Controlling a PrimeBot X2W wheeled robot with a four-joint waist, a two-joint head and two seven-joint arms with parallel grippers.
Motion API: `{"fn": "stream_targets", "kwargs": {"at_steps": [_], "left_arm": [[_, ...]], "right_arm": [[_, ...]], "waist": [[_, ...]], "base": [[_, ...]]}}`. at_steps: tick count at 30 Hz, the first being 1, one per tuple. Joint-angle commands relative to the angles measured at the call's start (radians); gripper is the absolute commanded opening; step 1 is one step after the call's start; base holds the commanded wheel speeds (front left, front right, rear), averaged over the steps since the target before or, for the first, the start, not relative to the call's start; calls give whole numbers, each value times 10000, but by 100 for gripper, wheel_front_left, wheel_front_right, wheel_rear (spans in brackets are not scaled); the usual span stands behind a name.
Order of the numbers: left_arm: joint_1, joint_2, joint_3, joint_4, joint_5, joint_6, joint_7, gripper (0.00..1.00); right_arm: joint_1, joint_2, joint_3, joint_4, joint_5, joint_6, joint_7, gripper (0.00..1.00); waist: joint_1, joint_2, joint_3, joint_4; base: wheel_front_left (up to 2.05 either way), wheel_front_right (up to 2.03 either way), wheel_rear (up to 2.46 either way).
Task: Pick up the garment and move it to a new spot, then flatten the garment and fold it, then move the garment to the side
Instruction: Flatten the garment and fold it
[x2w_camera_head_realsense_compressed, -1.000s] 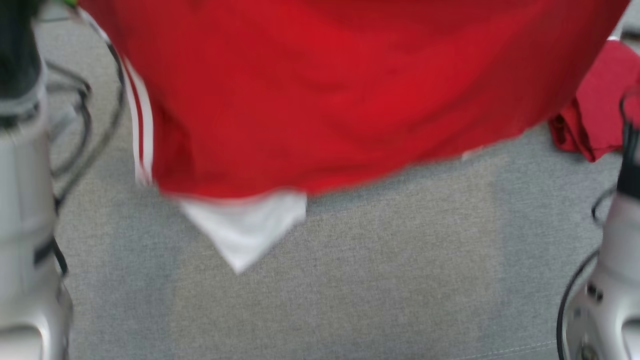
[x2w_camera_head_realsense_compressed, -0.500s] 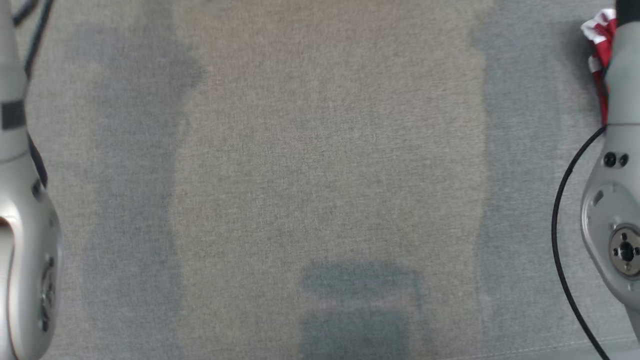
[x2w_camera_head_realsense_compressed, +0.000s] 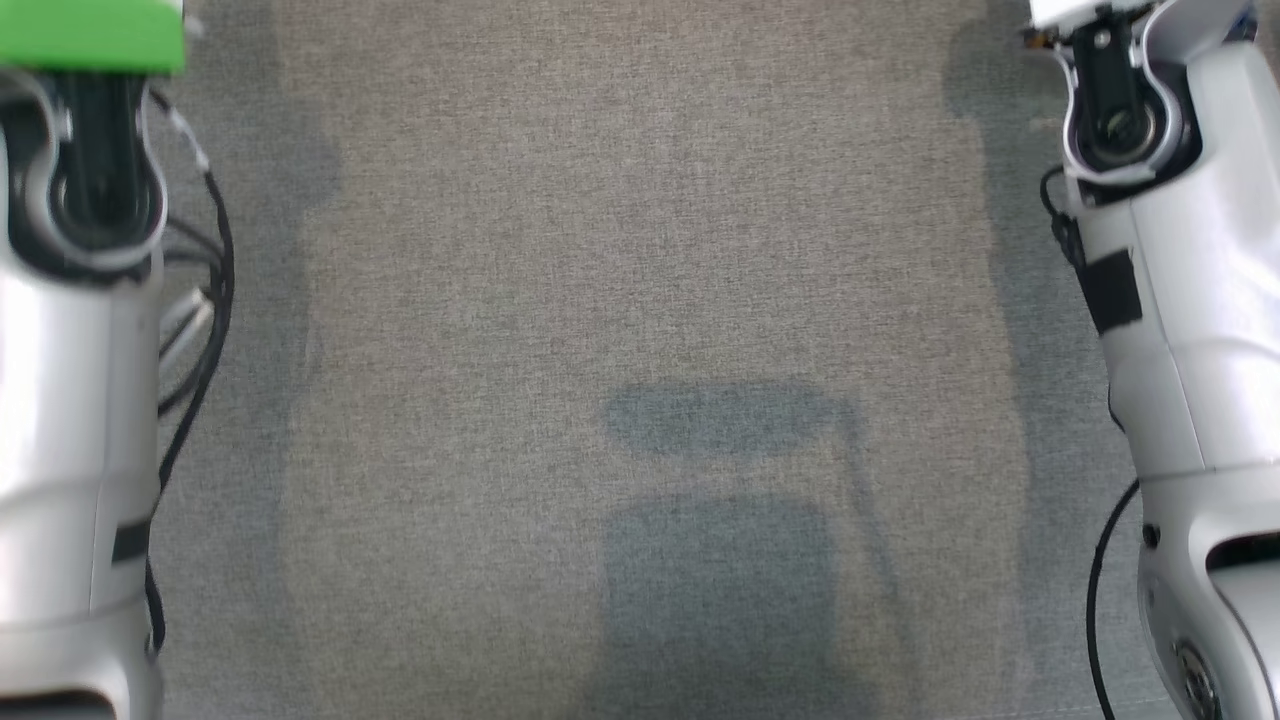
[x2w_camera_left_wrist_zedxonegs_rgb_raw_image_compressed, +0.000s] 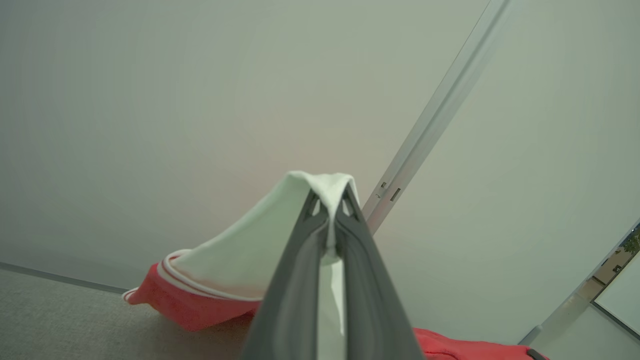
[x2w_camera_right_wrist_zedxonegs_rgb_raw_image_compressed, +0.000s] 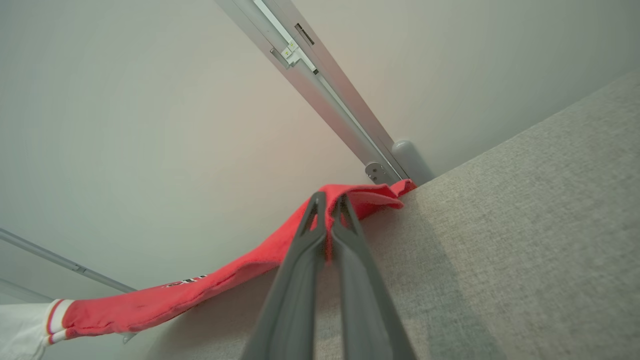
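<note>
Left gripper (x2w_camera_left_wrist_zedxonegs_rgb_raw_image_compressed: 330, 202): we see both long fingers pressed together with a thin fold of white cloth pinched between them. The cloth peaks over the tips and drapes down the view's left.

Right gripper (x2w_camera_right_wrist_zedxonegs_rgb_raw_image_compressed: 327, 202): fingers drawn in narrow, almost touching, with a red hem clamped between them just below the tips.

Garment (x2w_camera_left_wrist_zedxonegs_rgb_raw_image_compressed: 235, 260): red with a white panel, and red-and-white striped trim where the two colours meet. It is held at two points, one per gripper. In the right wrist view it runs as a taut red band (x2w_camera_right_wrist_zedxonegs_rgb_raw_image_compressed: 200, 290) from the tips to the lower left and ends in a striped white part. Some dark print shows on the band, too small for us to read.

Garment position: it is raised over the grey cloth surface (x2w_camera_right_wrist_zedxonegs_rgb_raw_image_compressed: 500, 250), towards the edge that meets the wall. We cannot tell whether any of it touches the surface.

Arms: the left forearm (x2w_camera_head_realsense_compressed: 70, 400) and right forearm (x2w_camera_head_realsense_compressed: 1190, 350) stand at the two side edges of the head view, well apart. Black cables (x2w_camera_head_realsense_compressed: 215, 280) run along the left one, and a green block (x2w_camera_head_realsense_compressed: 90, 30) sits above it.

Surface between arms: grey weave (x2w_camera_head_realsense_compressed: 640, 250) with soft shadows (x2w_camera_head_realsense_compressed: 720, 560) on it.

Backdrop: a pale wall (x2w_camera_left_wrist_zedxonegs_rgb_raw_image_compressed: 150, 100) crossed by a slanting metal rail (x2w_camera_left_wrist_zedxonegs_rgb_raw_image_compressed: 440, 110).
</note>
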Motion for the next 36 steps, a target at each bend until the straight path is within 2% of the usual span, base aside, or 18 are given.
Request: {"fn": "stream_targets", "kwargs": {"at_steps": [1,4,8,13,18,24,36], "left_arm": [[576,209,119,-504,-180,-39,-52,0],[1766,415,358,-1708,-439,65,-68,0],[3484,625,449,-3095,-235,367,-137,0],[5360,826,114,-4038,-1,554,-32,0],[6702,809,-170,-4407,19,589,-29,0],[8157,699,-602,-4490,59,581,-99,0],[10332,378,-1176,-4286,373,676,-345,0]], "right_arm": [[398,-127,159,-382,269,-1,-144,0],[1196,-315,398,-1135,867,-1,-345,0],[2360,-499,700,-1929,1359,-1,-678,0],[3699,-687,815,-2429,1619,-1,-1194,0],[4823,-809,836,-2784,1797,-1,-1466,0],[6189,-935,879,-3115,1478,-1,-1627,0],[8836,-308,512,-4234,231,-1,-1655,0]], "waist": [[-1,0,-125,-105],[-1,0,-301,-182],[-1,0,-612,-214],[-1,0,-1123,-92],[-1,0,-1789,37],[-1,0,-2713,143],[-1,0,-4368,74]], "base": [[0,0,0],[0,0,0],[0,0,0],[0,0,0],[0,0,0],[0,0,0],[0,0,0]]}}
